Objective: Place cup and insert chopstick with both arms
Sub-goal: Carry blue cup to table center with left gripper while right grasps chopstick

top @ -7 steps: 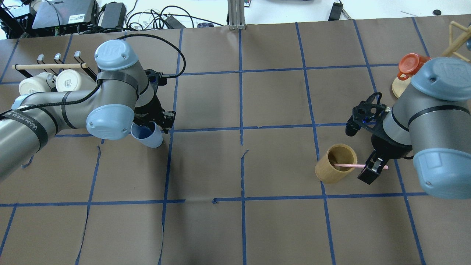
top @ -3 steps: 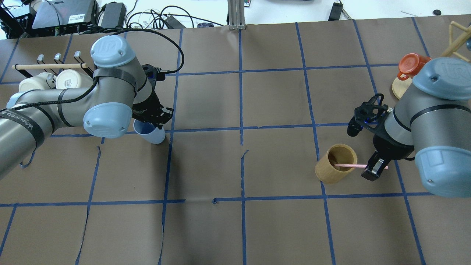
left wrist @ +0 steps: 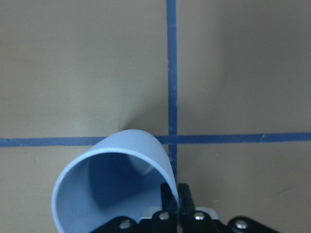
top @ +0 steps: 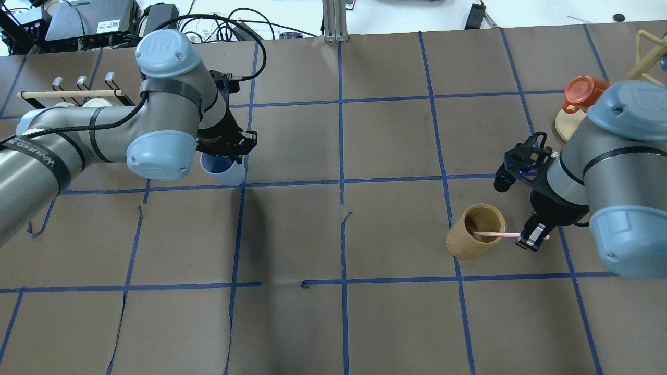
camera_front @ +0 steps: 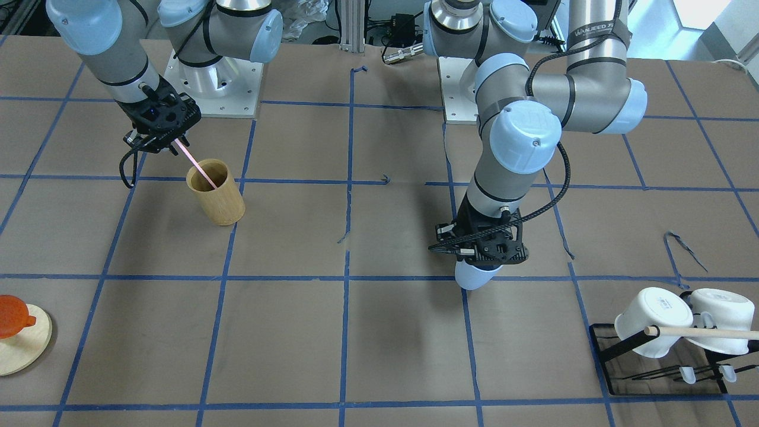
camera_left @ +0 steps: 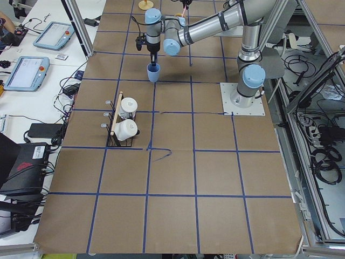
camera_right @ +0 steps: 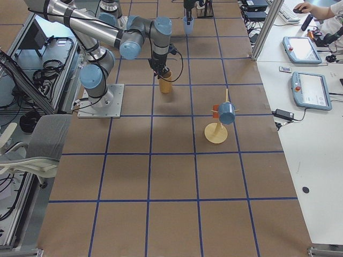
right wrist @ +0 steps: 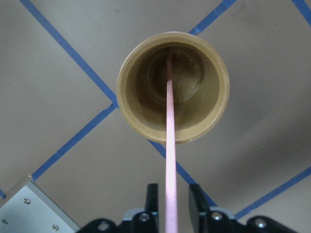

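Pink chopstick slants out of the bamboo cup, lower end inside, upper end between the fingers of the closing right gripper just beside that cup. Blue cup is well apart from it, rim clamped by the left gripper, near the table.

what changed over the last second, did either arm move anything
The left gripper closed on the blue cup and carried it toward the far side of the table and slightly toward the centre. The right gripper shifted only slightly, closing around the pink chopstick, whose tip stays inside the bamboo cup. The mug rack and orange cup stayed put.
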